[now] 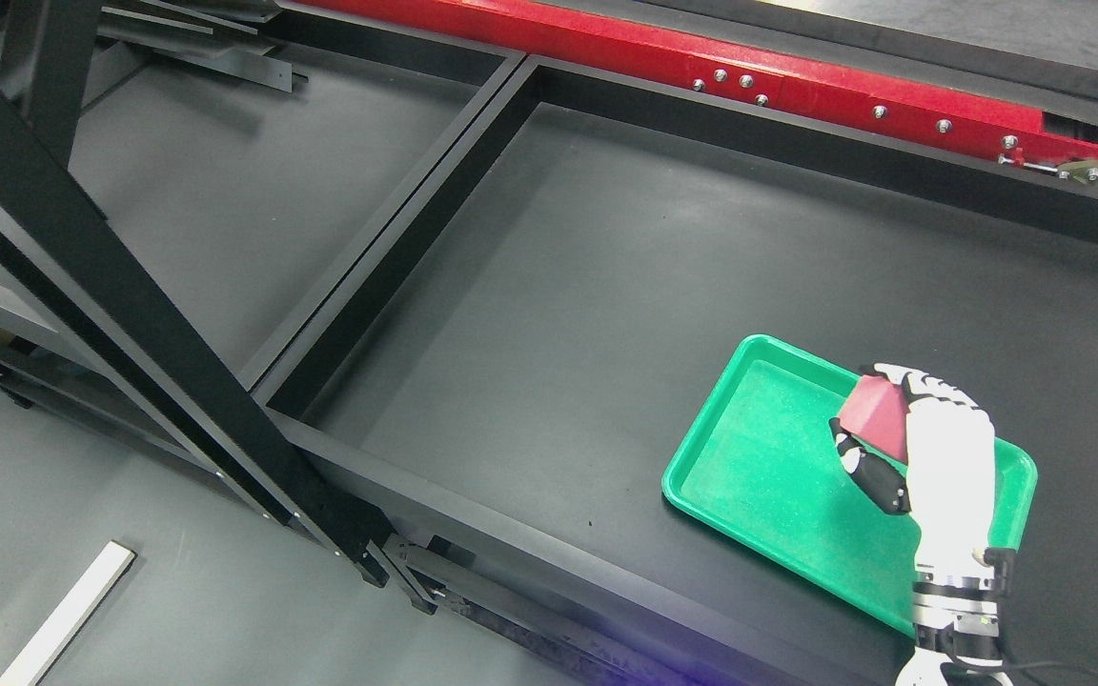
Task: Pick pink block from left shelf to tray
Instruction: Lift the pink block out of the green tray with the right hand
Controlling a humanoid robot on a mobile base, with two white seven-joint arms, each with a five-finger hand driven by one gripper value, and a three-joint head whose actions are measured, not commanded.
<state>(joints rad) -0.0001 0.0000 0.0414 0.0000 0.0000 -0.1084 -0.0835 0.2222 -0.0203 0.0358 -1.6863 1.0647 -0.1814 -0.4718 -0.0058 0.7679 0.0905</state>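
Observation:
My right hand (pixel 868 419) comes in from the lower right and hovers over the green tray (pixel 759 457). Its white fingers and black thumb are curled around a pink block (pixel 878 416), which shows as a reddish-pink wedge between them. The block sits above the tray's right half; whether it touches the tray floor I cannot tell. The tray lies on the dark surface inside the black-framed right compartment. My left arm is out of the picture.
A black frame wall (pixel 396 248) splits the dark surface into a left and a right compartment. A thick black diagonal beam (pixel 111 276) crosses the left side. A red rail (pixel 797 76) with bolts runs along the back. A white strip (pixel 68 615) lies on the floor at lower left.

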